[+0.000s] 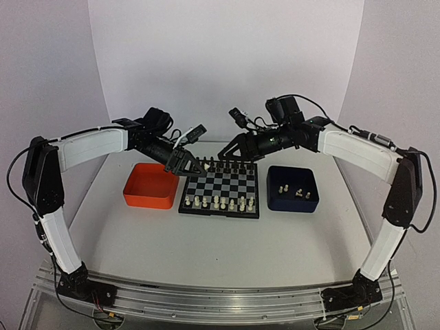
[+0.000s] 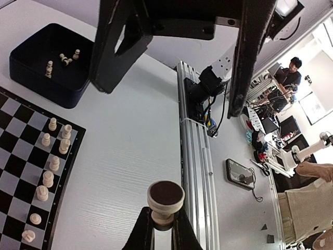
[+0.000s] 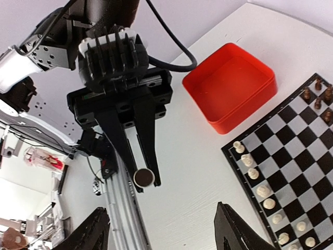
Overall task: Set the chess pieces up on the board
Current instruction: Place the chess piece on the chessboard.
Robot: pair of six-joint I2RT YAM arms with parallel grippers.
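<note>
One cream chess piece point(image 2: 165, 197) is sitting pinched in the left gripper point(image 1: 201, 166), which is clamping nearly shut on its stem, aloft near the far left corner of the board point(image 1: 218, 214). Facing it, the right gripper point(image 3: 164, 232) is gaping wide and carrying nothing. With so thin a tip hold, the piece is probably risking a pivot or slip during the handover to the right gripper.

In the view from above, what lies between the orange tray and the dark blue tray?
The board lies between the orange tray and the dark blue tray. The top external view shows this plainly.
</note>
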